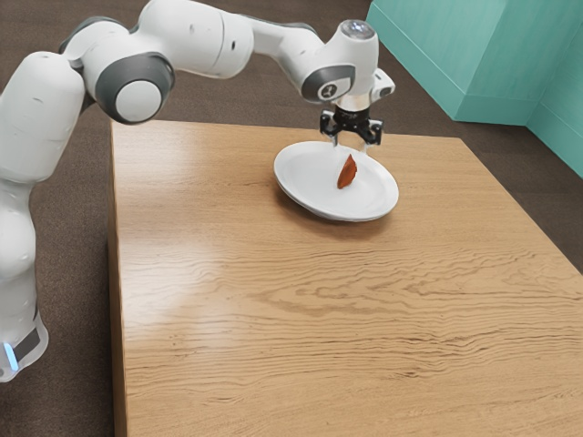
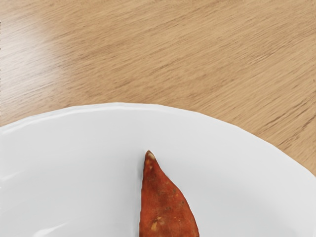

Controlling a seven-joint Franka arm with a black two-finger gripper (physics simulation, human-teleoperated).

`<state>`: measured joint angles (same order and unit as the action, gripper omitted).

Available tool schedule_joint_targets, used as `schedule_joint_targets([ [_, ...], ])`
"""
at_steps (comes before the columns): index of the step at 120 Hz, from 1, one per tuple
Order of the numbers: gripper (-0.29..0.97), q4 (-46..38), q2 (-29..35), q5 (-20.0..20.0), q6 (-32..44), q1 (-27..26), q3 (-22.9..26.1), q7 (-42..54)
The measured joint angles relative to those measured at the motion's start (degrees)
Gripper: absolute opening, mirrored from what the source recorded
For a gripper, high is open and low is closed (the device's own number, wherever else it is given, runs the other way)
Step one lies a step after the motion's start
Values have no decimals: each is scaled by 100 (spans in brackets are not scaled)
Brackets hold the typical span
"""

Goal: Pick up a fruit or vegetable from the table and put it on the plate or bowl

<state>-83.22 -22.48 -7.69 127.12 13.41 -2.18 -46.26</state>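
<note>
A reddish-brown sweet potato (image 1: 347,172) stands tilted on its end inside the white plate (image 1: 305,177) at the far middle of the table. My black gripper (image 1: 351,138) hangs just above the sweet potato's upper tip. The fingers are spread wide, open, and touch nothing. In the wrist view the pointed sweet potato (image 2: 163,202) lies right under my hand, on the white plate (image 2: 74,163), with the plate's rim and the wooden table beyond it.
The wooden table (image 1: 301,319) stretches wide and bare in front of the plate. A teal wall or cabinet (image 1: 483,55) stands past the table's far right corner. Dark floor surrounds the table.
</note>
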Motion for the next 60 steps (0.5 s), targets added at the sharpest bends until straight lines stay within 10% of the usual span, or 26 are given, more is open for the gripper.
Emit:
schedule_joint_targets([
  [20,63,-237,835,29,-97,-796,-124,-249],
  [60,67,-302,2577,811,-2962,-2809,170,-3900],
])
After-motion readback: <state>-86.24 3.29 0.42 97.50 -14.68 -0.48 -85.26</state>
